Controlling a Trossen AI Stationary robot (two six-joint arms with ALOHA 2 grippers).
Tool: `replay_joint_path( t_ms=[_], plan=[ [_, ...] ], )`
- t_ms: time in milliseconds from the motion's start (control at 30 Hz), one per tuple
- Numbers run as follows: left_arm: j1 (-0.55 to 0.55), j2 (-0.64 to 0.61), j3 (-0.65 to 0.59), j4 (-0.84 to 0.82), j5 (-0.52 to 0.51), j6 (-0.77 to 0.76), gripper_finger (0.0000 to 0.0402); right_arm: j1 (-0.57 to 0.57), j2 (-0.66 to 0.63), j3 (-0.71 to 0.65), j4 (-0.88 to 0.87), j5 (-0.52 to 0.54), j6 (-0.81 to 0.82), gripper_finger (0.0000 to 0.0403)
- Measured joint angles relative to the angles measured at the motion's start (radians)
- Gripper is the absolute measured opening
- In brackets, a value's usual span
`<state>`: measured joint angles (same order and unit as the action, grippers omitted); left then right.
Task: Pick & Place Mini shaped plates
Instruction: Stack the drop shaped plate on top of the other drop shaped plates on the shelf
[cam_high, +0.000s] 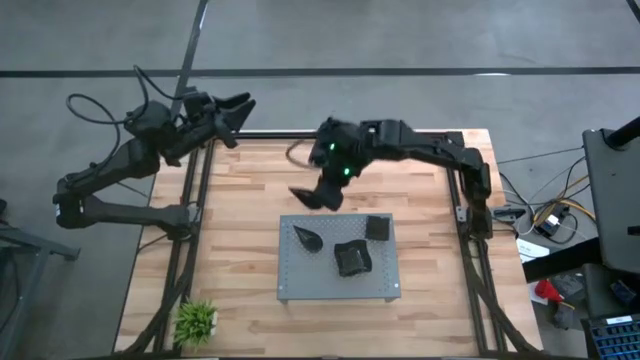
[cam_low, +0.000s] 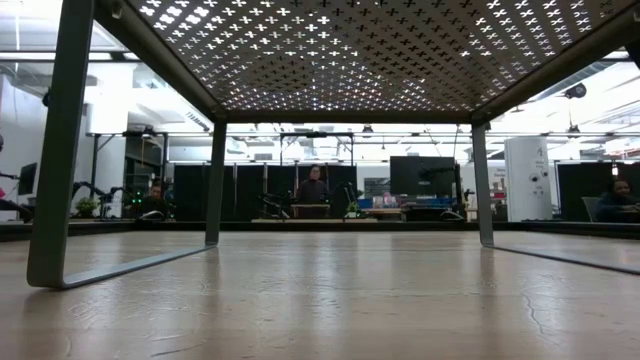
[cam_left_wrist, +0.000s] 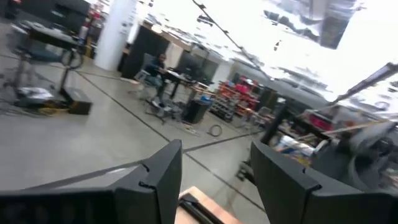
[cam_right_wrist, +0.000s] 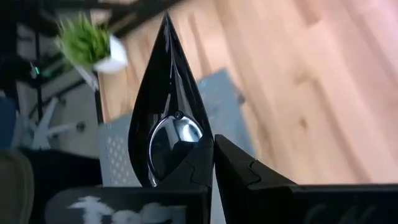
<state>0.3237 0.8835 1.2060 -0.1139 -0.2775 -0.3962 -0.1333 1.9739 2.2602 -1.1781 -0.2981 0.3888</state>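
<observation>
My right gripper hangs over the table's middle, just beyond the far edge of the grey perforated board, and is shut on a glossy black teardrop plate. On the board rest another teardrop plate, a square plate and a dark cluster of plates. My left gripper waits open, raised over the table's far left corner. The low view looks under the board and shows neither gripper. My right gripper pinches the teardrop plate by its rounded end between the two fingers. The pointed tip sticks straight out beyond the fingertips. The plate is lifted clear above the wooden table.
A small green plant stands at the table's near left corner. The grey board stands on raised legs over the table's near middle. Bare wood lies left of and beyond the board. People sit in the room behind.
</observation>
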Motion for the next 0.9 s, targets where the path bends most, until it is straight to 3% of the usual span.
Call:
replay_joint_path(
  t_ms=[433, 900],
  plan=[
    [0.0, -0.018, 0.0, 0.0, 0.153, -0.061, 0.0182, 0.139, 0.001, -0.248, 0.19, 0.042, 0.198, 0.0008],
    [0.0, -0.027, 0.0, -0.001, 0.172, -0.08, 0.0181, 0.187, 0.001, -0.357, 0.25, 0.114, 0.348, 0.0008]
  ],
)
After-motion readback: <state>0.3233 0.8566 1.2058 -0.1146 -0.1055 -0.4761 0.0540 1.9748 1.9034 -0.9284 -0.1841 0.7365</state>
